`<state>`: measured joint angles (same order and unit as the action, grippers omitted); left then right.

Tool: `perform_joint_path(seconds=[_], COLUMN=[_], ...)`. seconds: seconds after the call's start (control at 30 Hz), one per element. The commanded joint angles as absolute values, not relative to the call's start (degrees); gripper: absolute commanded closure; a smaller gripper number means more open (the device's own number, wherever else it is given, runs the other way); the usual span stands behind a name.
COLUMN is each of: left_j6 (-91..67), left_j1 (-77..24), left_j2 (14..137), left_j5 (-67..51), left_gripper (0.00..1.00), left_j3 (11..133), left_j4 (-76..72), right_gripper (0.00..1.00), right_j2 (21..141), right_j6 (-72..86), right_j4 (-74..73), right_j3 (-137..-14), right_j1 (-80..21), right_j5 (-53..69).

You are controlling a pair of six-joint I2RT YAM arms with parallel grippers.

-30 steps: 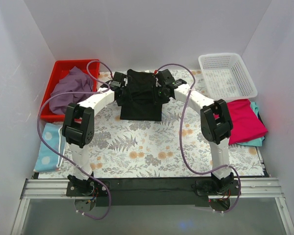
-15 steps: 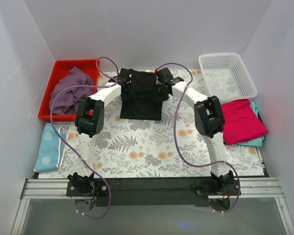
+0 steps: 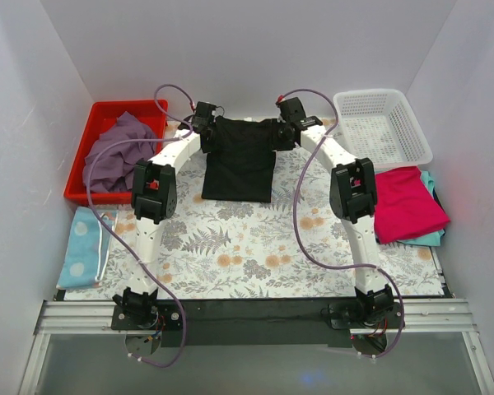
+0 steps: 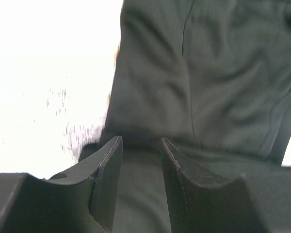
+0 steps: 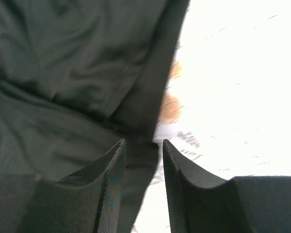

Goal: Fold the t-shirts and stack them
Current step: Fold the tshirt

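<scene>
The black t-shirt (image 3: 239, 164) lies as a tall rectangle on the floral mat (image 3: 230, 247) at the far middle. My left gripper (image 3: 207, 132) is at its left edge and my right gripper (image 3: 280, 132) at its right edge. The far edge runs straight beyond them. In the left wrist view the black cloth (image 4: 203, 82) fills the narrow gap of the left gripper (image 4: 140, 145). In the right wrist view the shirt's edge (image 5: 77, 73) runs into the right gripper (image 5: 143, 145). The dusty purple t-shirt (image 3: 115, 152) lies crumpled in a red bin. A magenta t-shirt (image 3: 407, 202) lies on a teal one (image 3: 432, 239) at the right.
The red bin (image 3: 107, 109) stands at the far left and a white mesh basket (image 3: 383, 127) at the far right. A light blue dotted cloth (image 3: 82, 247) lies at the left edge. White walls close in the back and sides.
Both grippers have moved toward the far wall. The bunched upper part of the black shirt has spread flat.
</scene>
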<state>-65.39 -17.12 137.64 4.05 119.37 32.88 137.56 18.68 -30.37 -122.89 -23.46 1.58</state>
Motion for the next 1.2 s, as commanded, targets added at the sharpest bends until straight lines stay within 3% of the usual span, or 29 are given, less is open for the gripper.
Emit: perform_joint_path(seconds=[0.0,0.17,0.37,0.43,0.57,0.87,1.17], left_j6=[-65.5,-63.2,-62.0,-63.2,-65.7,-68.6,-68.6], left_j1=[-16.4,-16.4,-16.2,-15.9,-15.5,-14.2,-13.9], left_j2=[134.7,127.0,119.5,114.5,106.6,100.7,103.2], left_j5=[4.9,6.6,6.2,6.1,2.5,-10.3,-12.0], left_gripper=[0.64,0.58,0.42,0.38,0.33,0.33,0.37], left_j3=[122.1,115.0,105.8,97.0,83.3,67.0,64.3], left_j4=[26.3,20.4,27.9,27.8,24.7,15.7,15.2], right_gripper=[0.58,0.58,0.53,0.42,0.32,0.30,0.34], right_j2=[137.1,131.7,121.1,116.6,109.3,104.9,110.6], right_j6=[18.6,19.2,18.5,18.2,18.5,21.2,24.1], right_j4=[-30.4,-30.5,-30.5,-30.2,-26.0,-15.7,-13.6], right_j3=[-127.1,-121.1,-107.2,-100.3,-88.5,-72.6,-73.5], right_j1=[-22.1,-22.0,-23.8,-24.7,-25.6,-27.0,-27.7], right_j5=[1.2,0.8,5.0,5.7,8.8,12.0,12.7])
